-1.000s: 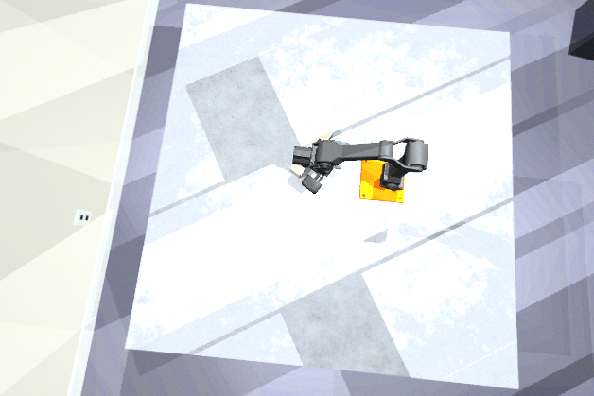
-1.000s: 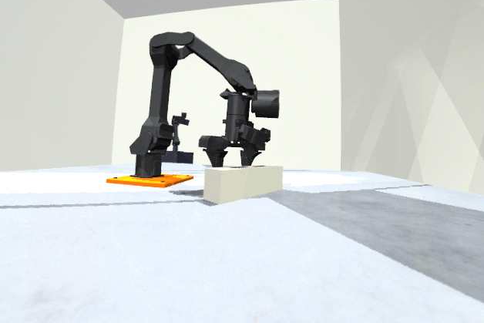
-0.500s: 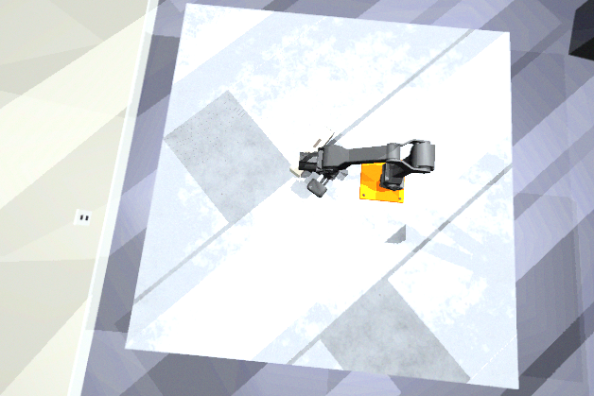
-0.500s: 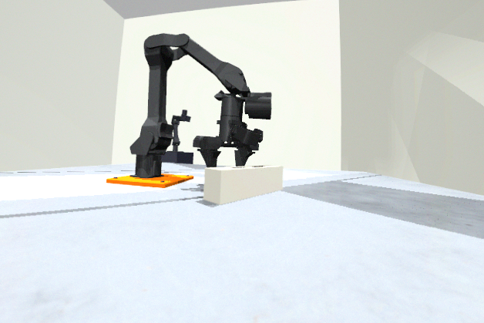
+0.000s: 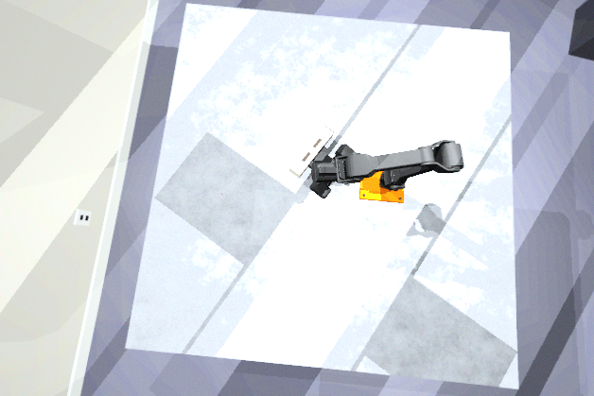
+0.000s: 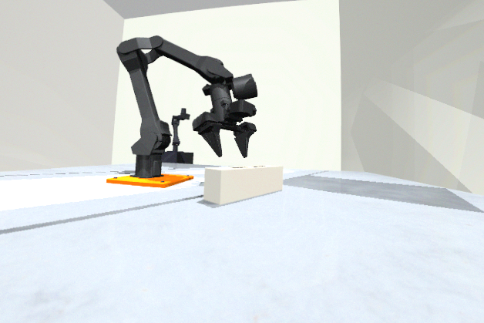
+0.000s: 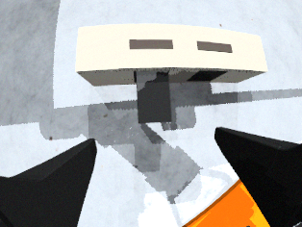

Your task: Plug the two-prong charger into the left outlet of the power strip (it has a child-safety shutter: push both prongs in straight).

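The cream power strip [image 5: 311, 149] [image 6: 250, 186] [image 7: 185, 58] stands on the table, with two brownish rectangles along its top. In the wrist view, the dark charger [image 7: 155, 106] lies against the strip's near side face, at its left part. Its prongs are hidden, so how deep they sit cannot be seen. A dark outlet opening [image 7: 208, 75] shows uncovered on the right of that face. The charger is hidden behind the strip in the exterior view. My gripper [image 5: 332, 169] [image 6: 232, 156] [image 7: 158, 138] is open and empty, pointing down above the table, higher than the strip and on the charger's side.
The orange base plate [image 5: 381, 194] [image 6: 156, 182] [image 7: 240, 207] of my arm lies on the table behind the gripper. A wall socket [image 5: 82, 217] is at the far left, off the table. A second, distant arm [image 6: 176, 129] stands in the background.
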Motion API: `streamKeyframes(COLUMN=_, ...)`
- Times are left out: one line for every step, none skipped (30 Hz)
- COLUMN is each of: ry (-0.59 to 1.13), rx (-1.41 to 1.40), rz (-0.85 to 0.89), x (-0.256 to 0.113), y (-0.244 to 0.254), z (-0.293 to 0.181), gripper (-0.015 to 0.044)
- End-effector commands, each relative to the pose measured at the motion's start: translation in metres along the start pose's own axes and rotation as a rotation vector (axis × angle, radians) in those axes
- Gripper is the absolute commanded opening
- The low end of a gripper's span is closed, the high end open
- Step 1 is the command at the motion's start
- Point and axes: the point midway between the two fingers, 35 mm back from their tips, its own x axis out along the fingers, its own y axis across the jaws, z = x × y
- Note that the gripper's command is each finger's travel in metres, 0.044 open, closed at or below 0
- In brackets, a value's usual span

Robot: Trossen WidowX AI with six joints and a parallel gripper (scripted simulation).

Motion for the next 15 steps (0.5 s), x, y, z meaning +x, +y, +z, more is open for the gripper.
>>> streamKeyframes(ry=-0.169, rx=0.025, rz=0.009, x=-0.0209, y=-0.0027, z=0.0102, gripper=0.0440)
streamKeyframes(ry=-0.180, rx=0.027, rz=0.010, x=-0.0224, y=-0.0029, z=0.0109, gripper=0.0440)
streamKeyframes(ry=-0.180, rx=0.027, rz=0.010, x=-0.0224, y=-0.0029, z=0.0109, gripper=0.0440)
streamKeyframes(ry=-0.180, rx=0.027, rz=0.010, x=-0.0224, y=-0.0029, z=0.0109, gripper=0.0440)
streamKeyframes(ry=-0.180, rx=0.027, rz=0.010, x=-0.0224, y=-0.0029, z=0.0109, gripper=0.0440)
streamKeyframes(ry=-0.180, rx=0.027, rz=0.010, x=-0.0224, y=-0.0029, z=0.0109, gripper=0.0440)
streamKeyframes(ry=-0.180, rx=0.027, rz=0.010, x=-0.0224, y=-0.0029, z=0.0109, gripper=0.0440)
streamKeyframes(ry=-0.180, rx=0.027, rz=0.010, x=-0.0224, y=-0.0029, z=0.0109, gripper=0.0440)
streamKeyframes(ry=-0.180, rx=0.027, rz=0.010, x=-0.0224, y=-0.0029, z=0.0109, gripper=0.0440)
streamKeyframes(ry=-0.180, rx=0.027, rz=0.010, x=-0.0224, y=-0.0029, z=0.0109, gripper=0.0440)
streamKeyframes(ry=-0.180, rx=0.027, rz=0.010, x=-0.0224, y=-0.0029, z=0.0109, gripper=0.0440)
streamKeyframes(ry=-0.180, rx=0.027, rz=0.010, x=-0.0224, y=-0.0029, z=0.0109, gripper=0.0440)
streamKeyframes(ry=-0.180, rx=0.027, rz=0.010, x=-0.0224, y=-0.0029, z=0.0109, gripper=0.0440)
streamKeyframes(ry=-0.180, rx=0.027, rz=0.010, x=-0.0224, y=-0.0029, z=0.0109, gripper=0.0440)
streamKeyframes(ry=-0.180, rx=0.027, rz=0.010, x=-0.0224, y=-0.0029, z=0.0109, gripper=0.0440)
